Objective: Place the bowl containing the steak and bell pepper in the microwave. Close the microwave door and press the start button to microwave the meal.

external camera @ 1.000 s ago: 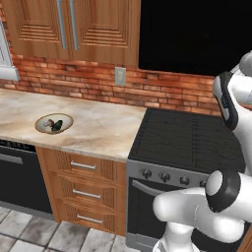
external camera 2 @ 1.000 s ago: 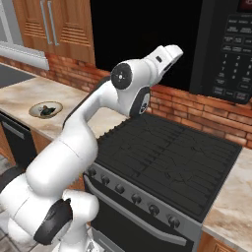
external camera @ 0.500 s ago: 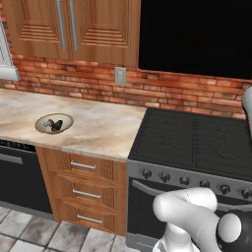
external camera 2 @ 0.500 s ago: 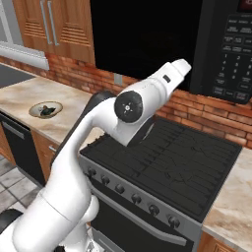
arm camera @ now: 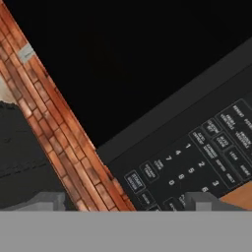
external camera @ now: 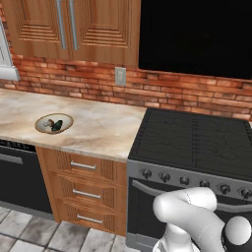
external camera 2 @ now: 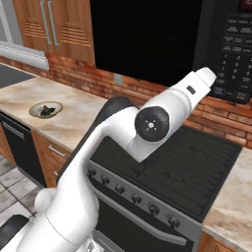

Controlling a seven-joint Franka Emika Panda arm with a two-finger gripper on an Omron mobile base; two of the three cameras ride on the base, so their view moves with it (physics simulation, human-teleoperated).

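The microwave [external camera 2: 162,34] hangs black and boxy above the stove. Its door [arm camera: 123,64] lies flat and dark, flush with the keypad [arm camera: 197,162] to its right. My arm reaches up and right, and its white hand [external camera 2: 201,82] ends just in front of the keypad [external camera 2: 235,54]. My gripper [arm camera: 125,201] is open, its two fingertips [arm camera: 45,200] wide apart with nothing between them, close to the keypad's lower rows. I cannot tell which key is the start button. The bowl, the steak and the bell pepper are on the counter to the left.
A black stove [external camera: 197,140] with a row of knobs [external camera 2: 135,199] sits under the microwave. The shallow cream bowl [external camera: 54,124] with dark bits lies on the marble counter [external camera: 98,130] to the left. Brick wall [arm camera: 59,123] and wooden cabinets [external camera: 74,29] stand behind.
The arm has swung right, carrying the hand from in front of the door to the keypad. Its upper part has dropped out of the left base view. The jaws stayed open.
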